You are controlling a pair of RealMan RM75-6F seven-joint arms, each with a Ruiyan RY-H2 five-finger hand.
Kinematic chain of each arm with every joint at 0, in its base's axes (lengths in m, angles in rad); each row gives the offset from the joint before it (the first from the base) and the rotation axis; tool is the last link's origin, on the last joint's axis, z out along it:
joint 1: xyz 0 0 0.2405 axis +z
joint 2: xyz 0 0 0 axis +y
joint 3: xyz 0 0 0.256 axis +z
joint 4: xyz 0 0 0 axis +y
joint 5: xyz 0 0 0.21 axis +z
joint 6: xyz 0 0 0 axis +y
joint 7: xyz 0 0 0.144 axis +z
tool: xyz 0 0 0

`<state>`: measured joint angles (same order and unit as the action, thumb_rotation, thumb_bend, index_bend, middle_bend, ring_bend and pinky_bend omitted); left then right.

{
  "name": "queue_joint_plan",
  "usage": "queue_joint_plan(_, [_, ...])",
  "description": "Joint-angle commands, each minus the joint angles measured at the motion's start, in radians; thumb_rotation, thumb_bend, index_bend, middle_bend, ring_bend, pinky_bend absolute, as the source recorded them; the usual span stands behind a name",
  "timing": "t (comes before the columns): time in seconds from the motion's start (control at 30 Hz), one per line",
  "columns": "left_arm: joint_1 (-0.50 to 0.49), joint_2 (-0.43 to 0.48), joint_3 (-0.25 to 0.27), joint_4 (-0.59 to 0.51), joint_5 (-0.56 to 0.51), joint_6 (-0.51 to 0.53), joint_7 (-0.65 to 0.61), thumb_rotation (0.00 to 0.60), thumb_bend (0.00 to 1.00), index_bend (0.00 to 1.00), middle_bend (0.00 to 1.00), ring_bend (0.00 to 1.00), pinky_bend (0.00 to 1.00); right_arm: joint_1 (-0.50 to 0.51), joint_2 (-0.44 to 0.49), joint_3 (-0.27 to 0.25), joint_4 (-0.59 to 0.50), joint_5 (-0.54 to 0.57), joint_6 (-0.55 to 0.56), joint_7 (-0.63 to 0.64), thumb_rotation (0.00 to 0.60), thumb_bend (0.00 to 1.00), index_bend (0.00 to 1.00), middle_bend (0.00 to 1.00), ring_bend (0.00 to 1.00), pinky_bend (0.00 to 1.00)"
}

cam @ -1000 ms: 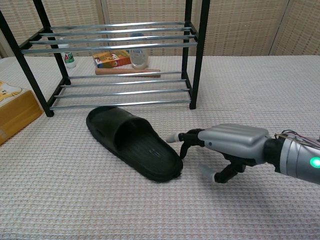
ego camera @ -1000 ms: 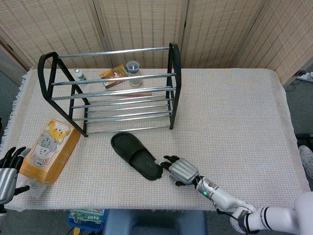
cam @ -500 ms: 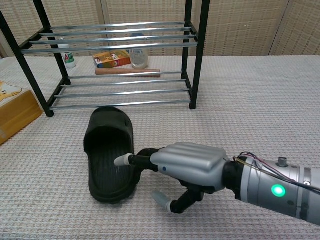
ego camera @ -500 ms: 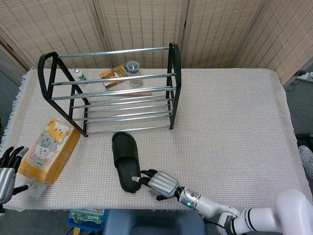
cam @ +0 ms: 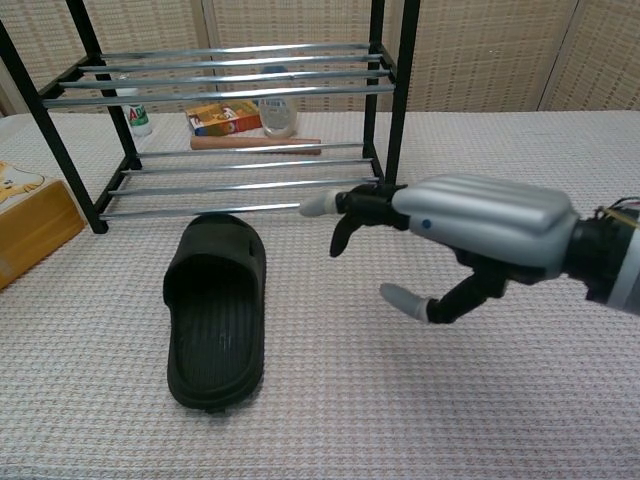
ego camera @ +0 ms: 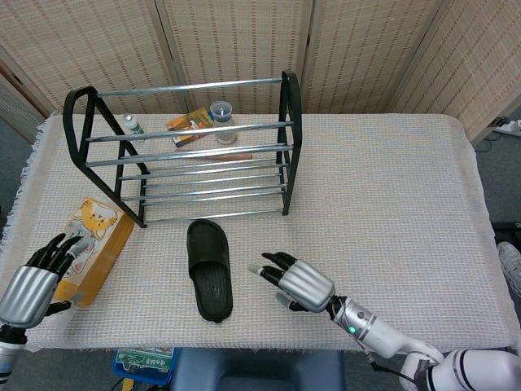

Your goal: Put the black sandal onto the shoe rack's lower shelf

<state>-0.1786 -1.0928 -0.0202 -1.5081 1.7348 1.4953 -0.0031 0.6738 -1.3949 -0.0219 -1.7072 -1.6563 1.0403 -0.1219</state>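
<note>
The black sandal (ego camera: 209, 267) (cam: 216, 305) lies flat on the table in front of the shoe rack (ego camera: 183, 147) (cam: 230, 110), toe end toward the rack. My right hand (ego camera: 295, 281) (cam: 465, 230) hovers open to the right of the sandal, raised off the cloth and touching nothing. My left hand (ego camera: 37, 281) is open at the table's front left corner, beside the yellow box; the chest view does not show it. Nothing lies on the rack's lower shelf (cam: 250, 185).
A yellow cat-print box (ego camera: 85, 244) (cam: 30, 225) lies left of the sandal. Behind the rack stand a small bottle (ego camera: 130, 124), a snack box (ego camera: 189, 124) (cam: 222, 117), a cup (ego camera: 221, 116) and a wooden rod (cam: 255, 143). The table's front edge (ego camera: 244, 346) is near.
My right hand has come away from the sandal's heel and lifted. The sandal has straightened, toe toward the rack. My left hand has moved further into view.
</note>
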Motion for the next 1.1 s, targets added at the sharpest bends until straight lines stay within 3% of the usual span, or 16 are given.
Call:
queue_joint_plan(0.03, [-0.078, 0.019, 0.038, 0.039, 0.123, -0.040, -0.049, 0.600, 0.17, 0.19, 0.14, 0.10, 0.27, -0.072, 0.156, -0.011, -0.094, -0.013, 0.108, -0.058, 0.600, 0.48, 0.00, 0.24, 0.10, 0.15])
queue_joint_plan(0.27, [-0.224, -0.015, 0.068, 0.133, 0.320, -0.087, -0.067, 0.600, 0.17, 0.22, 0.15, 0.12, 0.27, -0.159, 0.313, -0.034, -0.171, -0.051, 0.234, -0.051, 0.600, 0.45, 0.00, 0.25, 0.10, 0.15])
queue_joint_plan(0.57, [-0.391, -0.119, 0.092, 0.276, 0.509, -0.108, -0.026, 0.600, 0.17, 0.22, 0.15, 0.12, 0.27, -0.249, 0.403, -0.052, -0.203, -0.088, 0.337, -0.017, 0.600, 0.44, 0.00, 0.25, 0.10, 0.15])
queue_joint_plan(0.9, [-0.521, -0.211, 0.122, 0.388, 0.560, -0.216, 0.056, 0.600, 0.17, 0.15, 0.15, 0.12, 0.27, -0.305, 0.417, -0.049, -0.196, -0.085, 0.361, -0.007, 0.600, 0.42, 0.00, 0.25, 0.10, 0.15])
queue_joint_plan(1.1, [-0.573, -0.250, 0.138, 0.400, 0.549, -0.251, 0.066, 0.600, 0.17, 0.09, 0.11, 0.12, 0.27, -0.320, 0.403, -0.038, -0.178, -0.070, 0.350, 0.000, 0.600, 0.40, 0.00, 0.25, 0.10, 0.15])
